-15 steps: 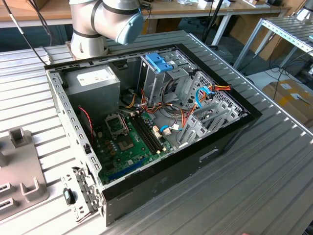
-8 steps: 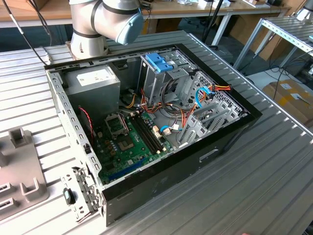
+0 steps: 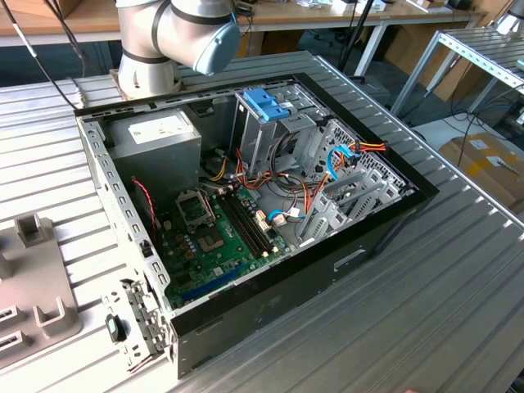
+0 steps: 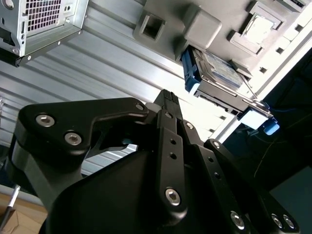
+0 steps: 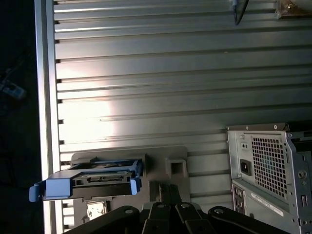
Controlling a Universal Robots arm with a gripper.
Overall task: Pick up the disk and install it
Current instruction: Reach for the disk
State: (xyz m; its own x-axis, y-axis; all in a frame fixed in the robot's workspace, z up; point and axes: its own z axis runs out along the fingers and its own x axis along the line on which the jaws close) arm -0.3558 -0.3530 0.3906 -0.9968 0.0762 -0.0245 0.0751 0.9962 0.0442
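The disk [image 5: 100, 181] lies in a grey holder [image 5: 175, 168] on the ribbed metal table, near the table's edge. Its blue carrier rails [image 5: 53, 189] stick out at one end. In the second wrist view the disk [image 4: 219, 68] shows its labelled face, with a blue rail [image 4: 191, 68] along one side. My gripper [image 5: 168, 194] hangs above the table a short way from the disk, its fingers together and holding nothing. The same gripper [image 4: 168, 97] points toward the holder. The open computer case [image 3: 385, 233] stands on the table in the exterior view.
Inside the case a metal drive cage [image 3: 270, 139] carries a blue latch [image 3: 266, 102], beside cables and a motherboard [image 3: 217, 237]. Part of the grey holder [image 3: 37, 286] shows at the exterior view's left. The case's rear [image 5: 270, 170] stands near my gripper. The arm's base [image 3: 151, 49] rises behind the case.
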